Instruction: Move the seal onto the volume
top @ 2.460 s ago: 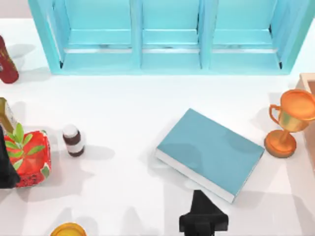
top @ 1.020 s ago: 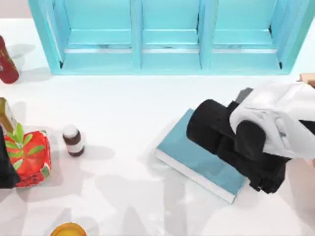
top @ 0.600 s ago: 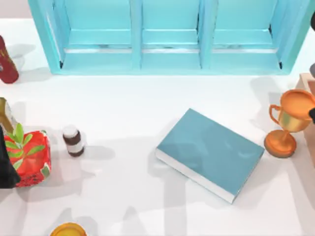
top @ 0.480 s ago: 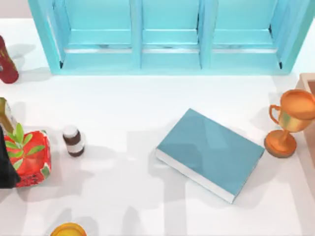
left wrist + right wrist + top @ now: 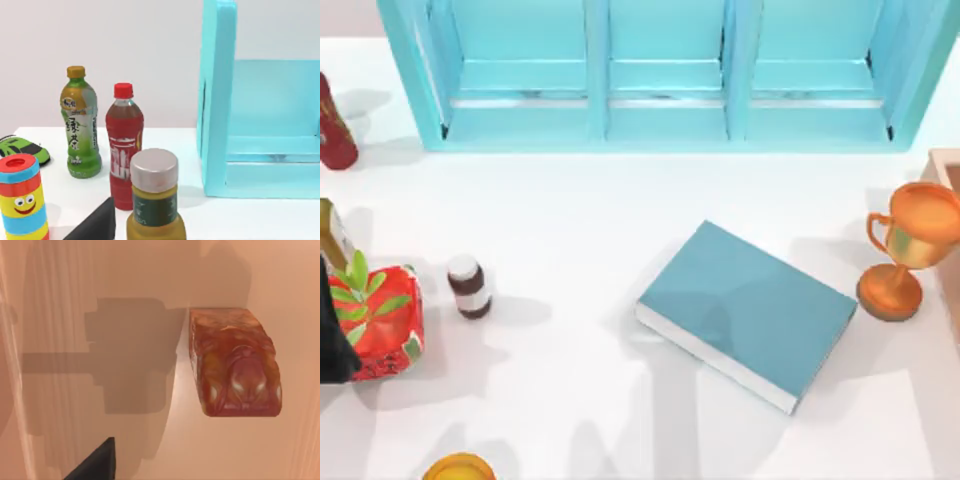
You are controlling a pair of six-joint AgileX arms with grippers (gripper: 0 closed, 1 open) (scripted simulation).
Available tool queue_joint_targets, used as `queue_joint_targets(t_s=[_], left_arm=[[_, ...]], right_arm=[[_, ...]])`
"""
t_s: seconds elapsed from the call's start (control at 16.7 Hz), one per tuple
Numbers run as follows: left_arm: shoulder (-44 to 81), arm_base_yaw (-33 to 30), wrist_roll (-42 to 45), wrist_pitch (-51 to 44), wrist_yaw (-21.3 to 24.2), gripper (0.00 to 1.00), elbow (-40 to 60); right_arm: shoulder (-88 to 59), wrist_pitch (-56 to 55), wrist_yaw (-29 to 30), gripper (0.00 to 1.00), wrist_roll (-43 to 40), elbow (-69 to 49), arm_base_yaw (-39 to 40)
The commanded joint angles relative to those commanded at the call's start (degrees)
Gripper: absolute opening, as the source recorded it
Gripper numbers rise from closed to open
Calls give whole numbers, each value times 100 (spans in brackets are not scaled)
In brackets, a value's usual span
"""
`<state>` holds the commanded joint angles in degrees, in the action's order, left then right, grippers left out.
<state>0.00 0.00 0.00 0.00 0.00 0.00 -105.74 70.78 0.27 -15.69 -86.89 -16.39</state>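
The seal [image 5: 232, 362] is a small reddish-amber block with a carved rounded top, resting on a tan surface in the right wrist view. My right gripper [image 5: 95, 465] shows as a dark wedge hovering above that surface, off to one side of the seal and not touching it. Its shadow falls beside the seal. The volume [image 5: 745, 310], a thick teal book with white page edges, lies flat at an angle right of the table's middle with nothing on it. My left arm [image 5: 332, 330] is parked at the left edge.
A light-blue shelf unit [image 5: 665, 75] spans the back. An orange trophy [image 5: 905, 250] and a tan box edge [image 5: 945, 165] stand at the right. A brown white-capped bottle [image 5: 470, 285], a red planter [image 5: 380, 320] and a dark red bottle [image 5: 332, 125] stand at the left.
The right arm swept over the book a second ago, then went out of the top view to the right. Book and left arm have not moved.
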Motion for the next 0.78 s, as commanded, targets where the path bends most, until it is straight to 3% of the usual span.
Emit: queue_joint_targets(t_s=[0.78], left_arm=[[0,0,0,0,0,100,0]], right_arm=[[-224,-569,-19,100,-14,260,-30]])
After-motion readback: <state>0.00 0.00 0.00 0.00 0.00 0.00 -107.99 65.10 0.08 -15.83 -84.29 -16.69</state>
